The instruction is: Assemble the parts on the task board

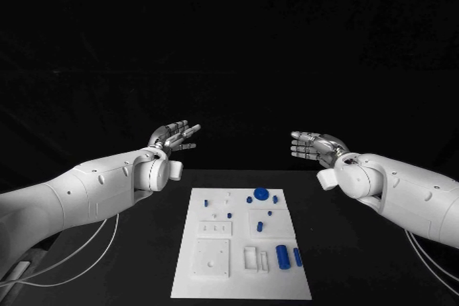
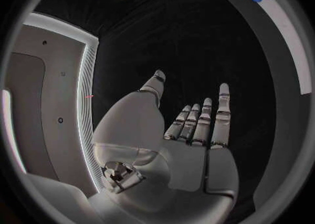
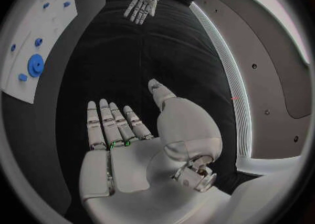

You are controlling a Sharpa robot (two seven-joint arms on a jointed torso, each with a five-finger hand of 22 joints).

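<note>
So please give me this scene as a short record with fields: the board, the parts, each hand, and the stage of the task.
board: white task board flat on the black table, between the two arms
parts: blue pieces on the board, among them a round disc near the far edge and a long peg near the right edge
left hand: raised beyond the board, fingers apart, holds nothing
right hand: raised beyond the board, fingers apart, holds nothing
stage: no part picked up yet

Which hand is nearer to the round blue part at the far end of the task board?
Right, slightly. The right hand is raised beyond the round blue part, toward the robot's right. The left hand is raised on the other side, a bit farther off. Both are open.
</note>
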